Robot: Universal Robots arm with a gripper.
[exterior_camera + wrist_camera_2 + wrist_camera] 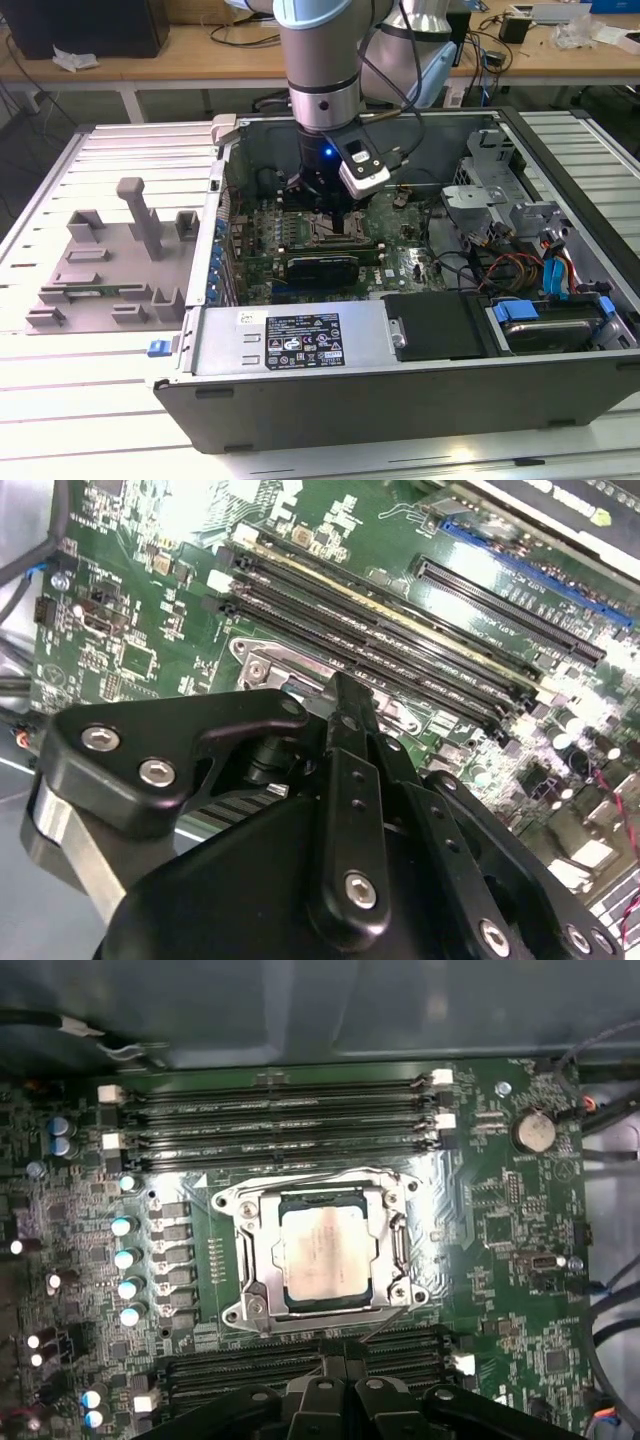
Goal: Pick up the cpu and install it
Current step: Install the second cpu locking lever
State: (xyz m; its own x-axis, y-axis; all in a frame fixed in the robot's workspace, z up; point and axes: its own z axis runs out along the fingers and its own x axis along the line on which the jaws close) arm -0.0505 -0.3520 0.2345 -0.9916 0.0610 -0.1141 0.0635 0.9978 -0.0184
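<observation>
The cpu (325, 1257), a small square chip with a silvery top, lies flat inside the black socket with its metal frame (246, 1260) on the green motherboard (500, 1260). In the first wrist view my gripper (337, 1348) hangs above the board just beside the socket's edge, shut, with nothing between its fingers and apart from the chip. The exterior view has the gripper (335, 215) lowered into the open computer case (300, 345), directly over the socket area. Its black linkages and closed tips (345, 685) stand over the memory slots in the second wrist view.
Memory slots (280, 1110) run along both sides of the socket. Case walls surround the board, with cables and a drive cage (520, 230) at the exterior view's right. A grey plastic tray with blocky posts (110, 260) lies on the table at the exterior view's left.
</observation>
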